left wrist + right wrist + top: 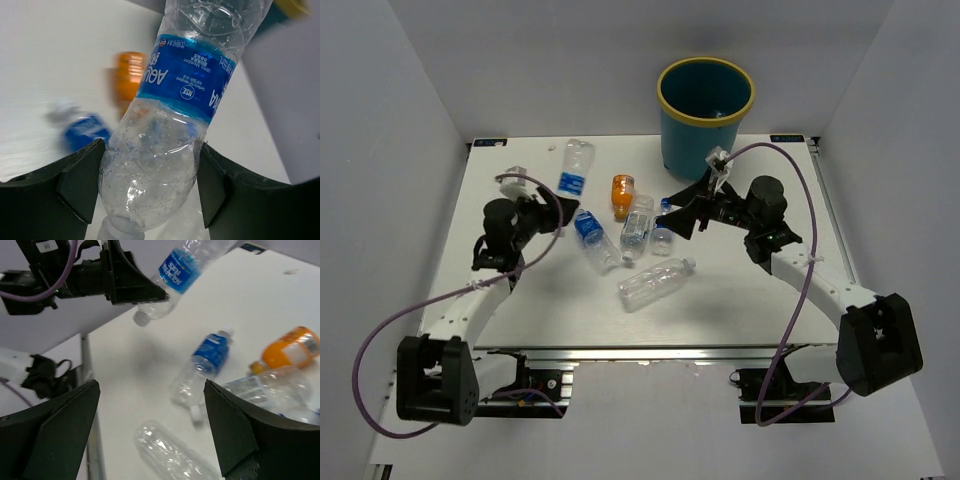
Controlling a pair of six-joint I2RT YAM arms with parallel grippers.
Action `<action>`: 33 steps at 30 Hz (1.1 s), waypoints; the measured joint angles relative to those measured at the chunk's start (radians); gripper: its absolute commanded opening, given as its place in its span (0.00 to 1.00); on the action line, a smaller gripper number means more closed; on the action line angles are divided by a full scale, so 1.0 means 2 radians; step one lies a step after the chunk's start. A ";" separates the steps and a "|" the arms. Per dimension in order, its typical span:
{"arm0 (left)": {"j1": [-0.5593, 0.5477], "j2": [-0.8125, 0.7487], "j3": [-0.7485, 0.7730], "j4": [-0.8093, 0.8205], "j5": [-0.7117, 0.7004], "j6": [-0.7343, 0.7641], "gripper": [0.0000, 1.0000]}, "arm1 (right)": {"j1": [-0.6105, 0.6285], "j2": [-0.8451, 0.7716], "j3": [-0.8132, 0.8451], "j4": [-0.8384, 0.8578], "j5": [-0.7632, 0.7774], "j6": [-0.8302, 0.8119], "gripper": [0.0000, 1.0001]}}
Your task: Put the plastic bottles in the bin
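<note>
Because it must travel to the teal plastic bin with the yellow rim (pixel 700 140) at the far edge, the clear blue-labelled plastic bottle (pixel 165 125) is clamped near its neck in the left gripper (pixel 150 175), raised; the right gripper (pixel 150 440) hangs wide open, empty, above the loose bottles (pixel 650 285).

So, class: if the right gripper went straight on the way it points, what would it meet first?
Probably the raised blue-labelled bottle in the left gripper, ahead of the open right gripper; depth is unclear.
</note>
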 measured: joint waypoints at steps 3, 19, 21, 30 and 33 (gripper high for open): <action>-0.072 -0.040 -0.023 0.056 0.055 0.005 0.27 | 0.009 0.019 -0.008 0.062 -0.036 0.036 0.89; -0.294 -0.023 -0.031 0.113 0.131 0.061 0.30 | 0.015 0.058 -0.038 0.285 -0.085 0.154 0.77; -0.294 -0.023 -0.028 0.110 0.123 0.062 0.57 | 0.015 0.051 -0.038 0.274 -0.076 0.142 0.59; -0.300 -0.024 0.032 0.015 -0.006 0.084 0.98 | 0.012 0.015 0.016 0.097 0.054 0.046 0.42; -0.297 -0.024 0.061 -0.033 -0.096 0.082 0.98 | -0.018 0.031 0.073 0.043 0.110 0.014 0.42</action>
